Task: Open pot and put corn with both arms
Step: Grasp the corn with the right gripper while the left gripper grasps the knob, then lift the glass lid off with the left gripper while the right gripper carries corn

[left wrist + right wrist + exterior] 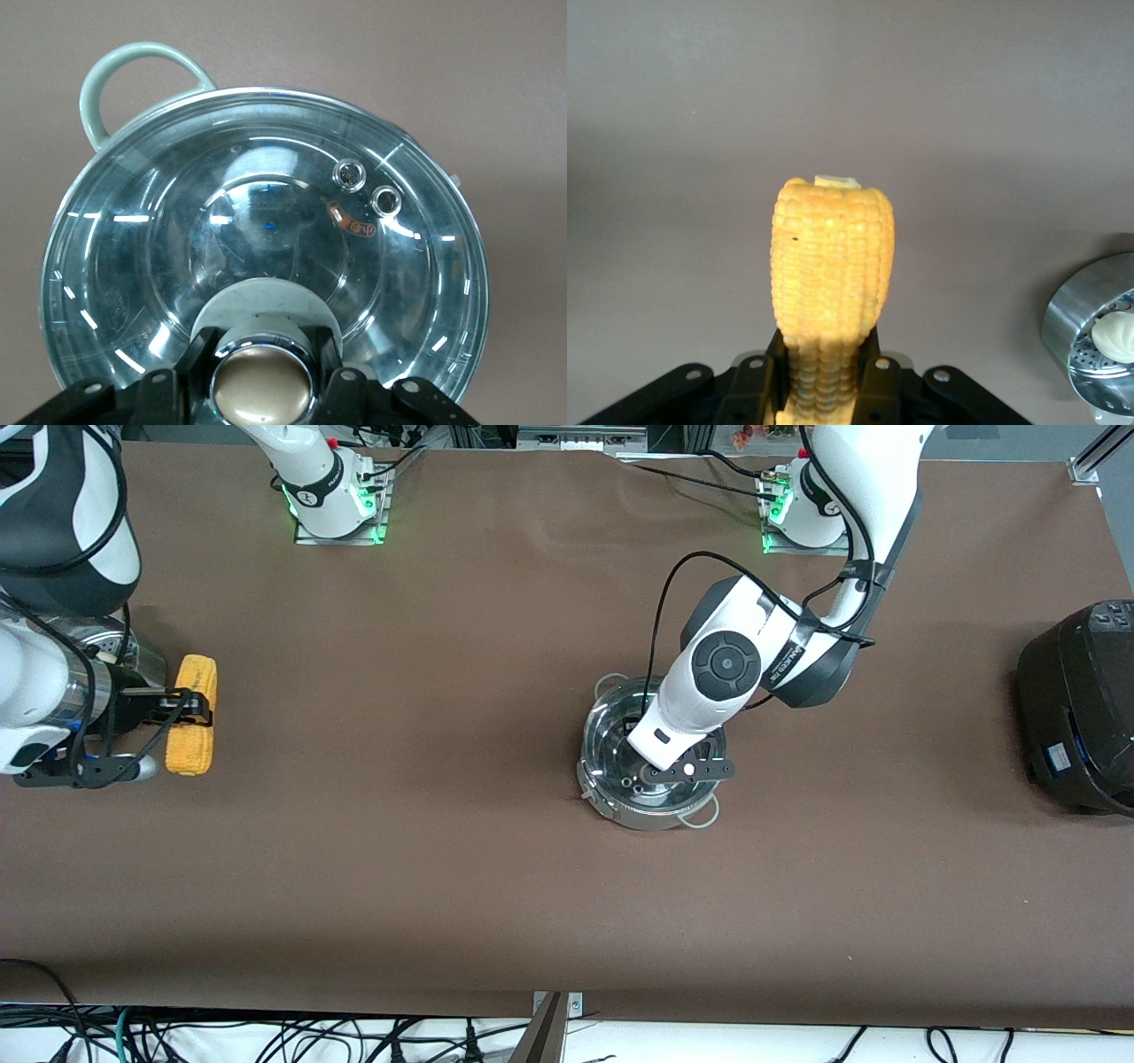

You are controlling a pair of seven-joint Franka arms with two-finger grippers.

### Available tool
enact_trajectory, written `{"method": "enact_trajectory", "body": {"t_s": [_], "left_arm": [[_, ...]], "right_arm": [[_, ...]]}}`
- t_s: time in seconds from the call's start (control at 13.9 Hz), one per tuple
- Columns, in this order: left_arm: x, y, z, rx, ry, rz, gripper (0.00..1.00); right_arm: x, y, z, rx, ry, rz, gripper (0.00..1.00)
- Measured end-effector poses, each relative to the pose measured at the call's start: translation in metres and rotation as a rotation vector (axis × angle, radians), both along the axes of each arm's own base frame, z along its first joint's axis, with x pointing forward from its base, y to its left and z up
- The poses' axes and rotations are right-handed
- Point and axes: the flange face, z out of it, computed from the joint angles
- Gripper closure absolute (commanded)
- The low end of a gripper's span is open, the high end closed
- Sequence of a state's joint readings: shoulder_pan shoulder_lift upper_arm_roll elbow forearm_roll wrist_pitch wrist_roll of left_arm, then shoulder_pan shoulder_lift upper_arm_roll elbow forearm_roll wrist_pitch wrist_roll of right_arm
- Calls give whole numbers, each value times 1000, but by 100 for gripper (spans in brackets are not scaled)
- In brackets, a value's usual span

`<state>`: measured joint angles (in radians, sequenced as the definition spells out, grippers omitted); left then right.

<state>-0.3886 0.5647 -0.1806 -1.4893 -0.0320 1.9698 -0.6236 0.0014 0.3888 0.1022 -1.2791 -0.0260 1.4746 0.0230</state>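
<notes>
The brown surface [461,868] stretches wide under both arms. At the left arm's end sits a big black cooker [1081,704], well apart from everything else. The left arm [850,558] bends down from its base to the middle of the surface, where the pot [651,757] stands, shiny steel, glass lid [257,230] on it, a pale loop handle [133,80] sticking out at the rim. The left pincer [678,772] is right over the lid, and the left wrist view has it: fingers [190,363] pressed on either side of the round knob [261,381], a narrow grip holding that knob. Whether the lid rests on the pot's rim or is raised off it, I can't tell.

At the right arm's end, the right arm [40,682] reaches in from the edge of the front view. Partly hidden beneath it is a steel steamer pot [1094,341] with a white bun [1114,335] on its perforated insert. The corn [193,715] is just beside that steamer, toward the middle of the surface, with the right pincer [190,713] across its middle. The right wrist view shows the fingers [881,385] tight against both flanks of the cob, which sticks out ahead of them. The pincer has the corn clamped; the cob is held up clear of the surface. Corn and pot are well apart.
</notes>
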Motion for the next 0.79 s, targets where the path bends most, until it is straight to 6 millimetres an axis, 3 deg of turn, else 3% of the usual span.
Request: {"method": "enact_trajectory", "body": {"t_s": [0.29,0.43,0.57,0.79], "left_arm": [[0,3,2,9,15,1,100],[-1,17,12,31,48,12,100],[8,48,36,36,56,20,100],[26,111,72,16,31,-15,100]], "right_arm": [[-2,18,0,1,0,27,100],[-2,20,0,2,-1,31,100],[-2,22,0,3,-1,35,100],[-3,28,1,6,-1,44,100]]}}
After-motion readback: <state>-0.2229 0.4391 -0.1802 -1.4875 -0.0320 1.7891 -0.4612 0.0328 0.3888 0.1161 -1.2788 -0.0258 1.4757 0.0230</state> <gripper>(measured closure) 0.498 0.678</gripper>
